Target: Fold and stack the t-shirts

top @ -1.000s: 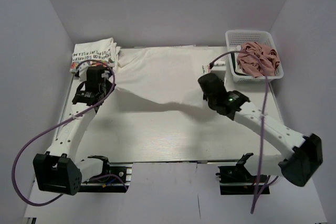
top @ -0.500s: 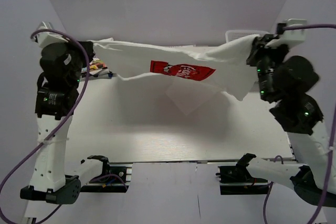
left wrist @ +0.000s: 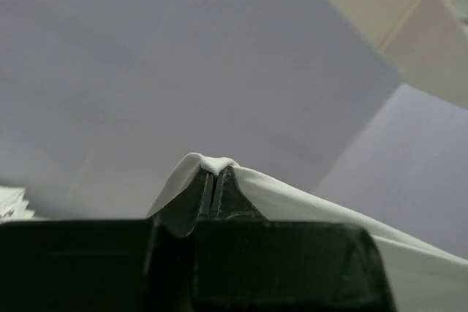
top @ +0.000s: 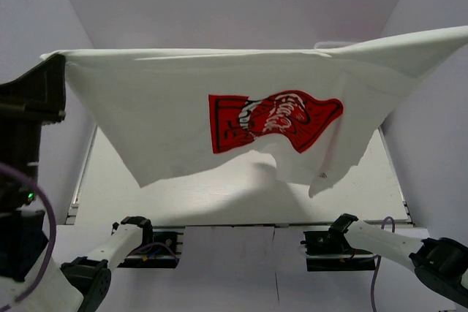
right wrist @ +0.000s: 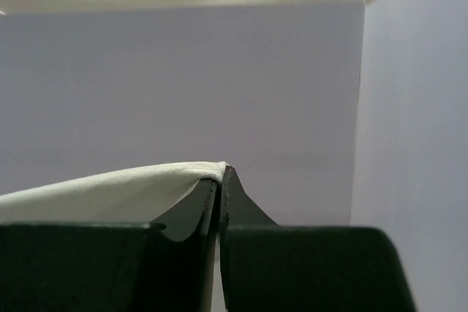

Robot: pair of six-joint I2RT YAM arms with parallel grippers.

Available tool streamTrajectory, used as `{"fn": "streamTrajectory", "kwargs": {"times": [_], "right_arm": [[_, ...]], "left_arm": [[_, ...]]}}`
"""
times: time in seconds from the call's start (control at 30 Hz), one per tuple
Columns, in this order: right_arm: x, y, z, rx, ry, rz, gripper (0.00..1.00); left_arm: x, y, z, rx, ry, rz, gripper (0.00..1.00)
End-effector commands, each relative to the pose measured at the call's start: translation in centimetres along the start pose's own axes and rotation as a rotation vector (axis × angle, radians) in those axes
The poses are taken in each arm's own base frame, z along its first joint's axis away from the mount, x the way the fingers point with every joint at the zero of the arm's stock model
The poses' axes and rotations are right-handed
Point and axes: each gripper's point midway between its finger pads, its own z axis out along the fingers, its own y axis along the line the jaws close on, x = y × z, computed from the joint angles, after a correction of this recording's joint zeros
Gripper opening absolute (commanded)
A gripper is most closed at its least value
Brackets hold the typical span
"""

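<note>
Both arms have swung upward since half a second ago. The white cloth t-shirt, which then hung as a narrow band between them, now spreads as a broad sheet across most of the overhead view. Its red square logo print (creased, so I cannot read the lettering) looks larger and sits right of the sheet's middle.

From my station, the left gripper has its two black fingers pressed together, with a ridge of the shirt's edge pinched between the tips. The cloth trails off to the right in the left wrist view. The right gripper is clamped the same way, and the fabric comes in from the left and ends at its fingertips.

Overhead, the shirt's top edge runs taut from the dark bulk of the left arm at the left margin to the upper right corner. There it leaves the picture, so the right gripper itself is out of that view. The lower edge hangs loose and uneven in the air above the white table, with a flap drooping lowest under the print's right side. No part of the shirt touches the table, and its shadow falls on the tabletop below.
</note>
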Motion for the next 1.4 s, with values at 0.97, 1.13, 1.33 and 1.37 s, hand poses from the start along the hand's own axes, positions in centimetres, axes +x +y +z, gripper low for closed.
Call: {"fn": "streamTrajectory", "kwargs": {"times": [0.97, 1.13, 1.33, 1.37], "right_arm": [[57.6, 8.7, 9.5, 0.055, 0.814, -0.596, 0.0], [70.5, 9.1, 9.7, -0.021, 1.039, -0.537, 0.43], [71.2, 9.5, 6.9, -0.057, 1.074, -0.467, 0.9], [70.7, 9.9, 6.4, -0.051, 1.073, -0.412, 0.9]], "left_arm": [[44.0, 37.3, 12.2, -0.909, 0.655, 0.269, 0.03], [47.5, 41.3, 15.4, -1.065, 0.696, 0.343, 0.71], [48.0, 39.4, 15.7, -0.999, 0.756, 0.342, 1.0], [48.6, 39.7, 14.1, -1.002, 0.786, 0.341, 1.0]]}}
